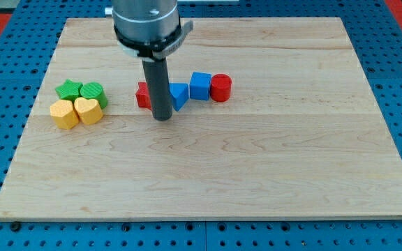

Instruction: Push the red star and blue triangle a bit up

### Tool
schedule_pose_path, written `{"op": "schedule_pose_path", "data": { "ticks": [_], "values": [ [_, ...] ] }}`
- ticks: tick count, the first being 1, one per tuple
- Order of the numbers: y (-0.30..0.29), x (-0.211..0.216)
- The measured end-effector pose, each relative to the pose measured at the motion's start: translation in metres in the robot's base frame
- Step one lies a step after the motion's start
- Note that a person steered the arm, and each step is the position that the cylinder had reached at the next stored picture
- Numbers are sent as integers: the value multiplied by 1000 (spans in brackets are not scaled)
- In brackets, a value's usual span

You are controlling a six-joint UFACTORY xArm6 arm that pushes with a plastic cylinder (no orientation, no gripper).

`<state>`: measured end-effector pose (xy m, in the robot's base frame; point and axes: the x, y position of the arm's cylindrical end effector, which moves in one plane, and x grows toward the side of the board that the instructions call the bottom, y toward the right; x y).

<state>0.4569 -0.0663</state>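
The red star (pixel 143 96) lies left of centre on the wooden board, partly hidden behind my rod. The blue triangle (pixel 179 95) lies just right of the rod, touching or nearly touching it. My tip (pixel 162 118) rests on the board just below the gap between these two blocks, at their lower edges. The rod rises from there to the arm's head at the view's top.
A blue cube (pixel 200 86) and a red cylinder (pixel 220 88) sit right of the triangle. At the view's left is a cluster: green star (pixel 68 89), green block (pixel 93 92), yellow block (pixel 64 113), yellow heart (pixel 88 110). The wooden board (pixel 257 167) lies on blue pegboard.
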Motion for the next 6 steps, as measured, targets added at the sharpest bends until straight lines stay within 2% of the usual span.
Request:
{"op": "schedule_pose_path", "data": {
  "ticks": [1,6],
  "values": [
    [9,3],
    [4,-46]
  ]
}}
